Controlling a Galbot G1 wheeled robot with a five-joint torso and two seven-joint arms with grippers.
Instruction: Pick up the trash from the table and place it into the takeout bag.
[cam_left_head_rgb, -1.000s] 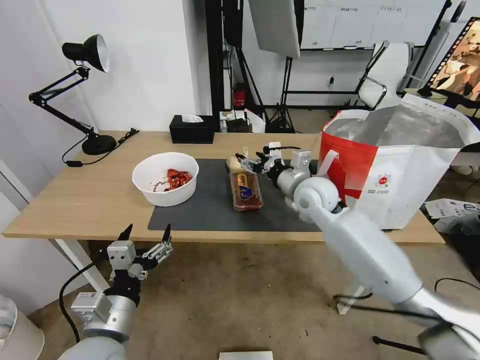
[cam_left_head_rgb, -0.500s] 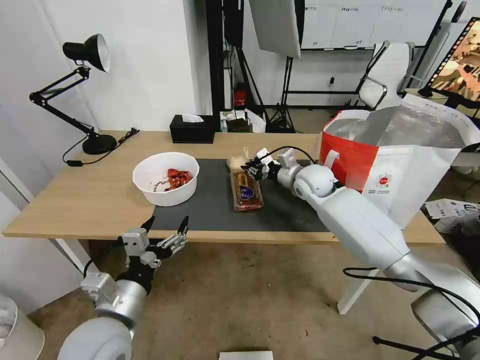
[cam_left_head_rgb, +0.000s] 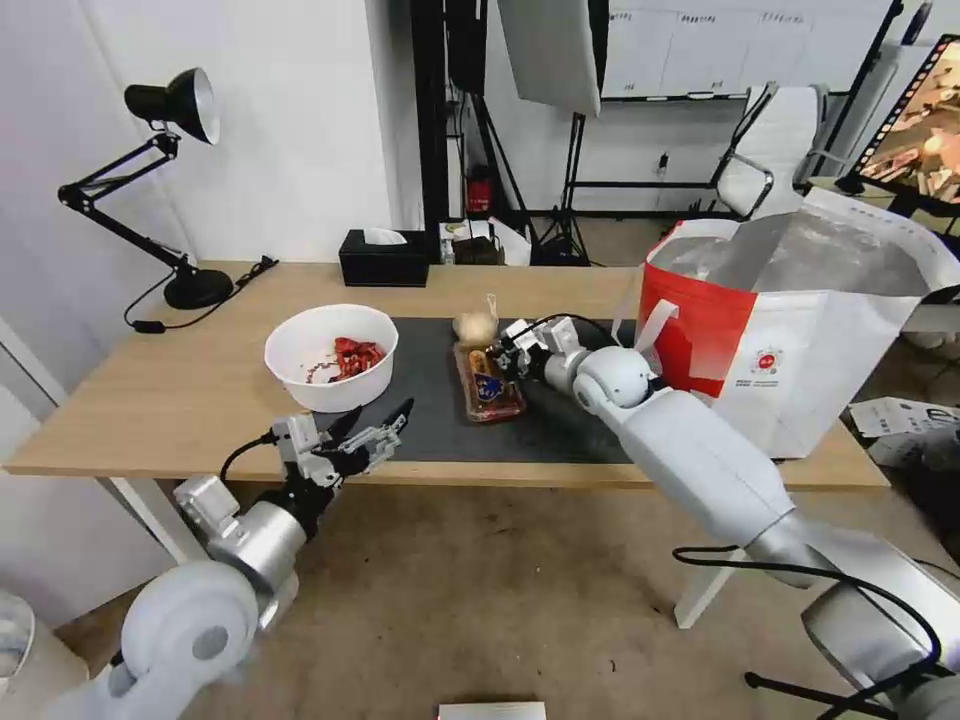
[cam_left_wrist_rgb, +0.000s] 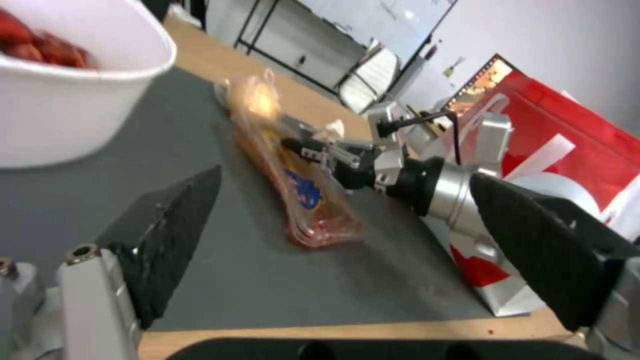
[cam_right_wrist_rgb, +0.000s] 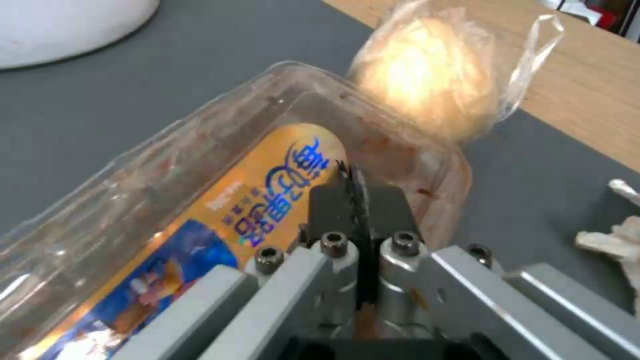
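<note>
Over the dark mat on the tabletop (cam_left_head_rgb: 180, 400), the right gripper (cam_left_head_rgb: 497, 356), fingers pressed together, touches the clear tray (cam_left_head_rgb: 487, 382); the left gripper (cam_left_head_rgb: 372, 432) hangs spread by the front edge.

Wooden table (cam_left_head_rgb: 160, 400) with a grey mat (cam_left_head_rgb: 430, 415)
Lamp (cam_left_head_rgb: 185, 285), tissue box (cam_left_head_rgb: 383, 260) and takeout bag (cam_left_head_rgb: 800, 340) stand on the wood.

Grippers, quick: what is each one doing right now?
Left gripper: open, empty, at the table's near edge.
Right gripper: fingers shut, over the clear food tray.
</note>
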